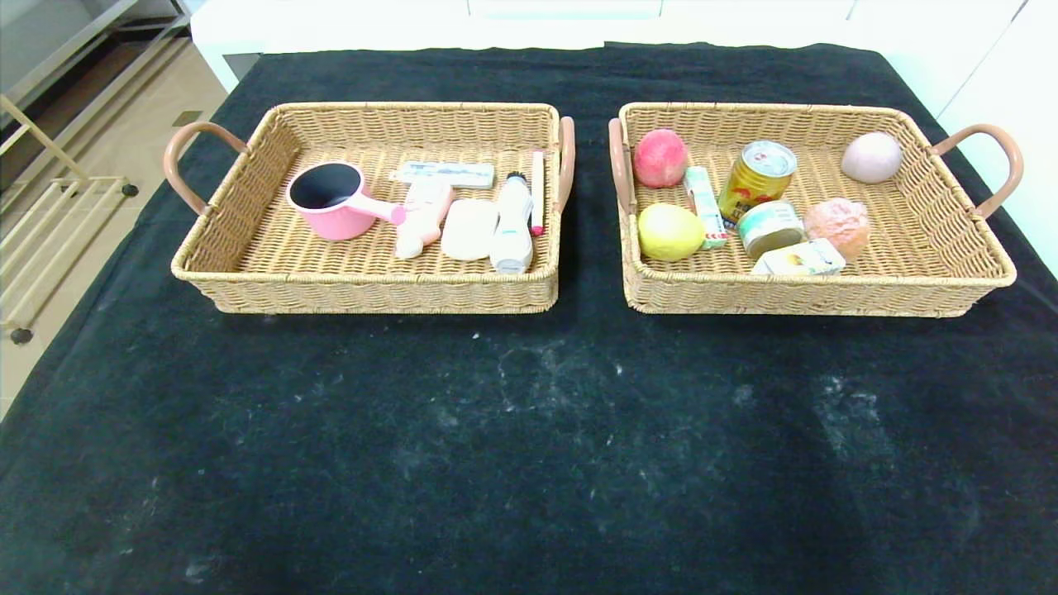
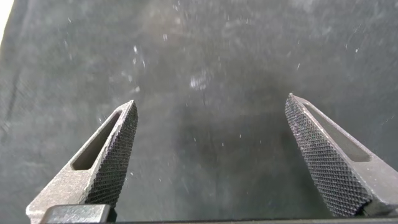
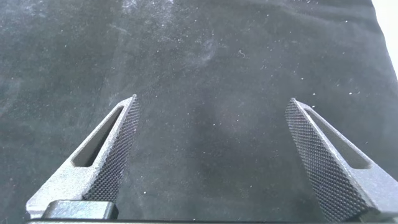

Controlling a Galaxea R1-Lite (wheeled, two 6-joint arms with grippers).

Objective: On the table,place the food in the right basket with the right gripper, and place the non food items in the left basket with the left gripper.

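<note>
On your left, the left basket [image 1: 248, 240] sits on the black tablecloth [image 1: 529, 430] and holds the non-food items: a pink cup [image 1: 335, 198] with its handle pointing right, a flat tube [image 1: 445, 174] behind, a pale pink bottle [image 1: 421, 216], a white soap bar [image 1: 469, 229], a white bottle [image 1: 513, 225] with a dark cap, and a thin pen [image 1: 537, 192] against the right wall. Just beside it, apart by a narrow strip of cloth, the right basket [image 1: 950, 240] holds the food: a red peach [image 1: 660, 157], a yellow lemon [image 1: 669, 232], a slim packet [image 1: 705, 207] between them and a gold can [image 1: 757, 178], a short tin [image 1: 770, 226], a small carton [image 1: 800, 259], an orange-pink lump [image 1: 837, 225] and a pale round fruit [image 1: 871, 157]. You'll find the left gripper [image 2: 211, 118] spread wide over bare cloth, holding nothing. The right gripper [image 3: 213, 118] is likewise wide and empty above the cloth.
</note>
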